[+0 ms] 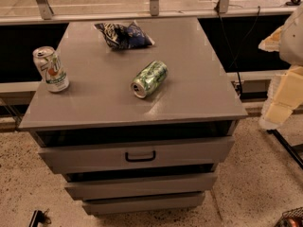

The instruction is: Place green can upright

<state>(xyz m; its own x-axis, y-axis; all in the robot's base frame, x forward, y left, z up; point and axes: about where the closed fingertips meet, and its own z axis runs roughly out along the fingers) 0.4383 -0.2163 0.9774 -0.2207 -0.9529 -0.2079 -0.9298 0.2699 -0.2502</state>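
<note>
The green can [149,79] lies on its side near the middle of the grey cabinet top [199,98]. It has a mottled green and white print, and its silver top faces the front left. My gripper [282,94], pale yellow and white, hangs at the right edge of the view. It is off the cabinet's right side and well apart from the can, and it holds nothing that I can see.
A whitish-silver can [50,69] with a green logo stands upright at the left edge of the top. A crumpled blue chip bag [124,35] lies at the back. The cabinet has drawers [140,156] below. A railing and a cable run behind it.
</note>
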